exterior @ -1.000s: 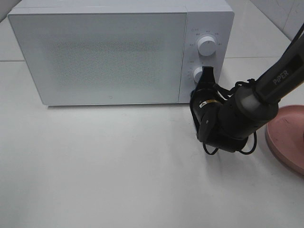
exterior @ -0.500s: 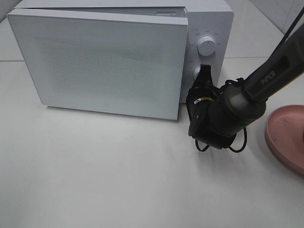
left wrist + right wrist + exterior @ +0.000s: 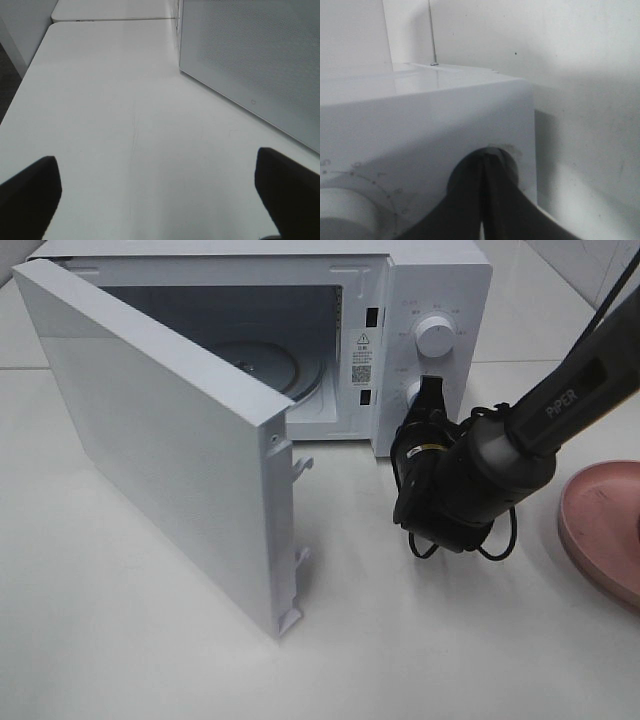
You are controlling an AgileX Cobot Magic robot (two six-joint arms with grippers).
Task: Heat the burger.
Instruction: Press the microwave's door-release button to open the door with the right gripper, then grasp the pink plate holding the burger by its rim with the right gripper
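Burger out of sight, microwave standing open and empty

The burger is not showing in any view, so where it is sitting cannot be told. Only the bare near-left part of a pink plate [image 3: 600, 525] is coming into the high view at the right edge, and the rest of it is running out of frame. As a judgement, a burger is going to handle as a soft, loose stack: light, easy to squash, and its layers likely to slide apart under a hard pinch. A gentle hold low across the sides of the bun, or carrying it on its dish, is looking safest.

The microwave [image 3: 440, 290] is sitting at the far side of the table [image 3: 150, 640]. Its door [image 3: 170, 460] is standing wide open toward the near left, and the cavity is holding nothing but its turntable [image 3: 262, 365].

The right gripper [image 3: 432, 390] is resting with its jaws fully together and gripping nothing. Its tips are pressing against the lower knob [image 3: 412, 396], below the upper knob [image 3: 437, 337]. The left gripper [image 3: 157, 200] is hovering over bare table at the left of the door, jaws spread wide and holding nothing
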